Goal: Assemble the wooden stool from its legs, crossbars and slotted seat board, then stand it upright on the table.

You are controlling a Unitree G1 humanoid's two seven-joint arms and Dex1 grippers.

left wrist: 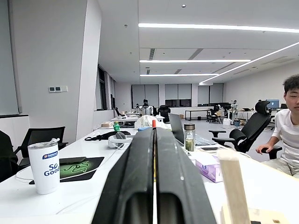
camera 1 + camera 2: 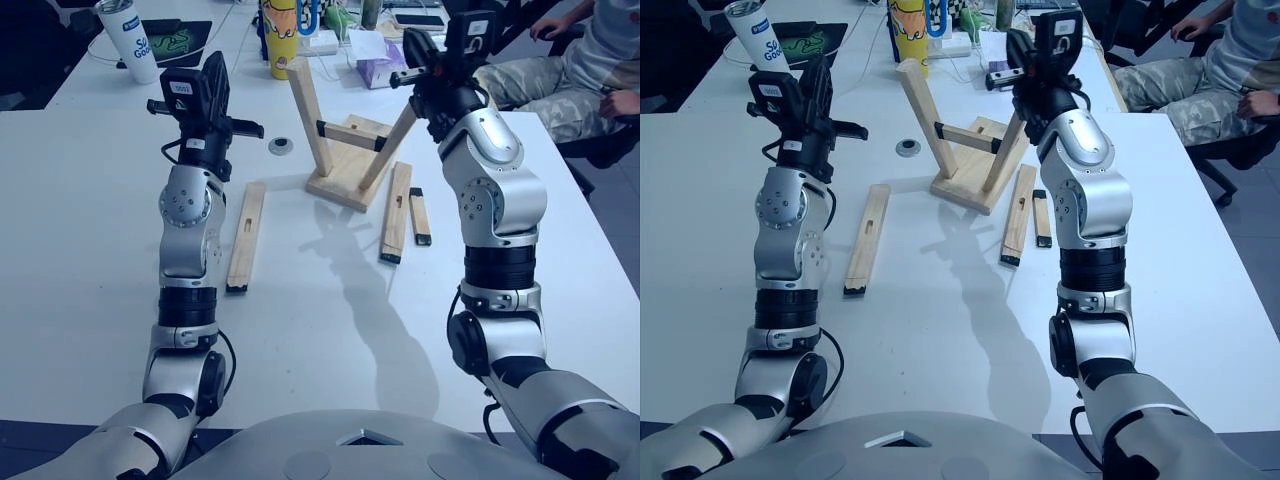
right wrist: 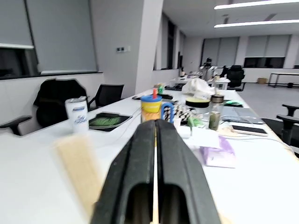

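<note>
Left eye: flat on white tabletop (image 2: 80, 260), one seat board (image 2: 335, 188). Slotted into it, left fitted leg (image 2: 310, 115) and right fitted leg (image 2: 388, 150), both tilted, joined by one fitted crossbar (image 2: 350, 132). Lying at 8 o'clock of board, left loose leg (image 2: 245, 240); at 4 o'clock, right loose leg (image 2: 394, 225) with one loose crossbar (image 2: 420, 217) just beside. Four legs and two crossbars in all. Left fingers (image 2: 213, 85) raised at 9 o'clock, well apart from the wood, one grommet (image 2: 281, 147) between. Right fingers (image 2: 418, 50) at 2 o'clock, near top of right fitted leg; touching or not, cannot tell. Farther back, from 11 to 1 o'clock: one tumbler (image 2: 130, 40), one mat (image 2: 185, 40), one yellow cup (image 2: 283, 40), one tissue box (image 2: 375, 72).

Left wrist: left fingers (image 1: 133, 186) pressed flat together, gripping nothing. Beyond them, tumbler (image 1: 44, 165), mat (image 1: 79, 168), top of left fitted leg (image 1: 233, 186).

Right wrist: right fingers (image 3: 138, 177) likewise closed tight and empty. Left fitted leg (image 3: 79, 163) blurred at left; yellow cup (image 3: 151, 109), tumbler (image 3: 77, 114) and tissue box (image 3: 219, 154) beyond.
</note>
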